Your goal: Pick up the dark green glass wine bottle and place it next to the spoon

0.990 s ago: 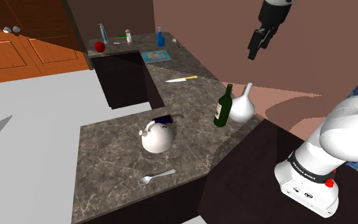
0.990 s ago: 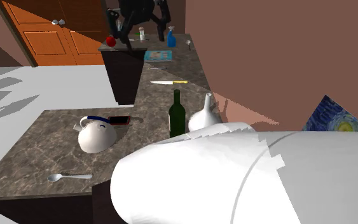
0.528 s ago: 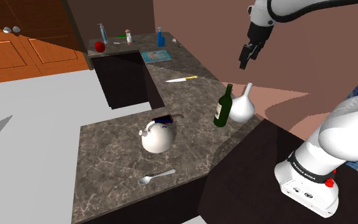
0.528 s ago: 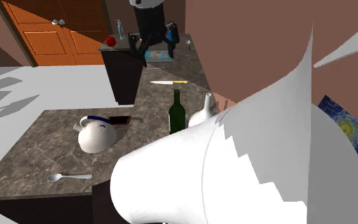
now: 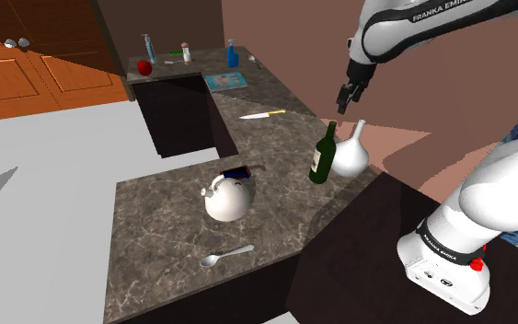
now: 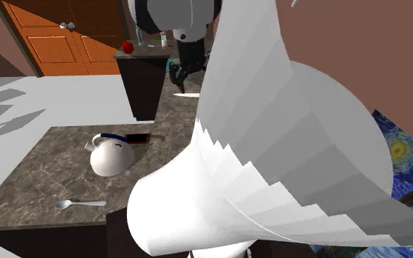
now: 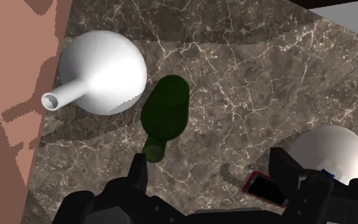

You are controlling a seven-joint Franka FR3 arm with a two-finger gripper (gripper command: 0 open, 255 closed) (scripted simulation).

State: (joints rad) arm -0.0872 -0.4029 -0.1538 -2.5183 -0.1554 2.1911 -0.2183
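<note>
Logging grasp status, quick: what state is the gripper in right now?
Gripper: open, holding nothing, poised above the dark green bottle.

"FRANKA EMI…" printed along white arm (image 5: pixel 429 20) (tail letters cut off).

The counter (image 7: pixel 254 76) under the gripper (image 7: pixel 210 162) looks like smooth stone, dark brown-grey with pale veins. The wine bottle (image 7: pixel 165 114) just beneath the matt black fingers (image 7: pixel 139 168) is dark green with a faint, glass-like sheen. The flask (image 7: pixel 107 71) beside it and the kettle (image 7: pixel 333 149) are plain, smooth white, their material unclear. Well away from the gripper, the spoon (image 5: pixel 226 256) looks like pale grey metal.
</note>
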